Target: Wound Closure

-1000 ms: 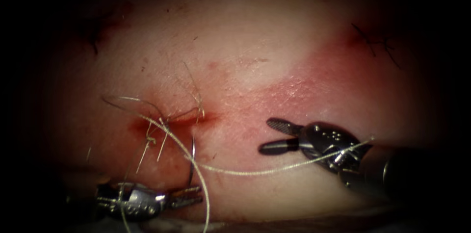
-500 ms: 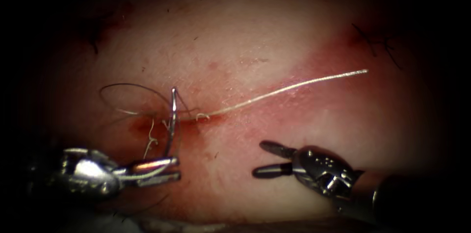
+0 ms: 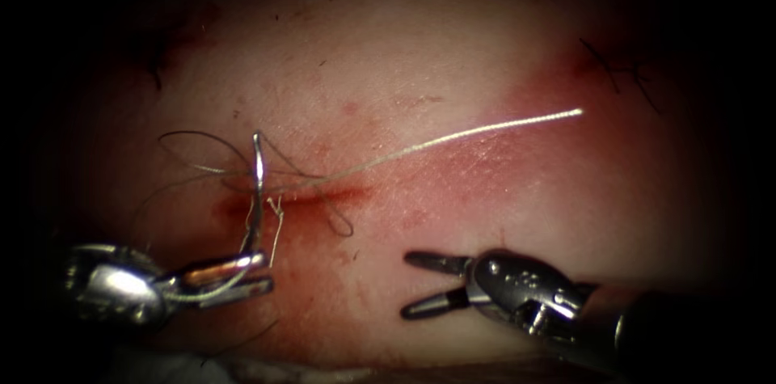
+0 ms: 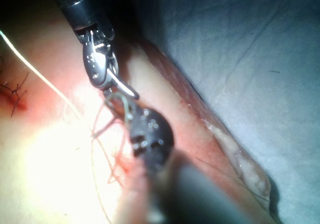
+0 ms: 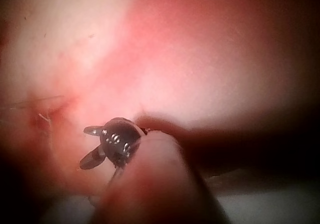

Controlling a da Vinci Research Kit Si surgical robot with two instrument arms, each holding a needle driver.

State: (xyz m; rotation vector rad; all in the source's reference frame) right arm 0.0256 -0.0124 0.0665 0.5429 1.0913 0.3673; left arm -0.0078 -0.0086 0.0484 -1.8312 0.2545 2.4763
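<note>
The cut (image 3: 303,198) lies left of centre on the tissue (image 3: 420,52), wet with red fluid. My left tool (image 3: 265,269) comes in from the lower left, shut on the curved needle (image 3: 256,190) near its lower end. The needle rises over the cut's left end with its upper end free above the tissue. A pale thread (image 3: 469,135) runs from the cut toward the upper right. Dark thread loops (image 3: 198,140) lie left of the needle. My right tool (image 3: 406,284) hovers open, right of and below the cut, holding nothing. The right wrist view shows those open jaws (image 5: 84,147).
An older dark stitch (image 3: 618,69) sits at the tissue's far upper right. In the left wrist view the same stitch (image 4: 15,95) shows beside the pale thread (image 4: 37,77), and a blue-grey drape (image 4: 250,59) lies past the tissue's edge.
My left tool has moved up and left with the needle, drawing the thread after it. The pale thread, earlier draped over the right tool, now lies toward the upper right. My right tool dropped lower, still open.
</note>
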